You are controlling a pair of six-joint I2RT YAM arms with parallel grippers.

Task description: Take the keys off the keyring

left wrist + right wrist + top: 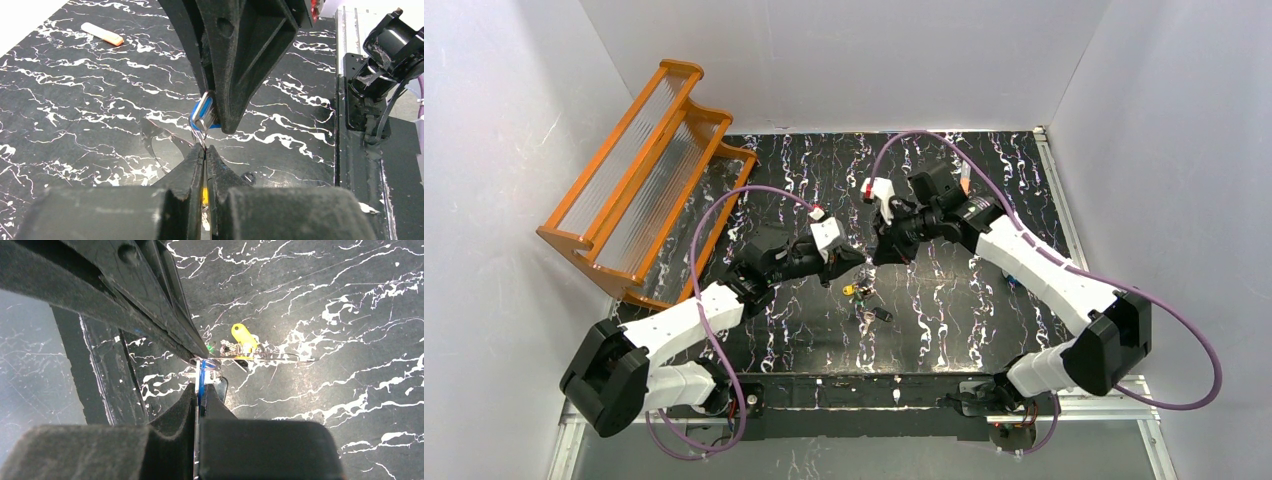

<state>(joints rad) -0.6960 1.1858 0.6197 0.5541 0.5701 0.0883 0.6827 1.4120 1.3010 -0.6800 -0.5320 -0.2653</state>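
The left gripper [204, 150] is closed, and its tips pinch a thin grey wire that looks like one end of the keyring [200, 136]. Just above it, the right gripper [200, 388] is also closed, on the edge of a blue-and-white disc [204, 116]. The two grippers almost touch over the middle of the black marbled worktop [944, 300]. The keys [244, 339], one with a yellow head and one with a green head, are in a small bunch just beneath the grippers. They lie on the worktop. An orange-and-white tube [102, 34] lies well apart.
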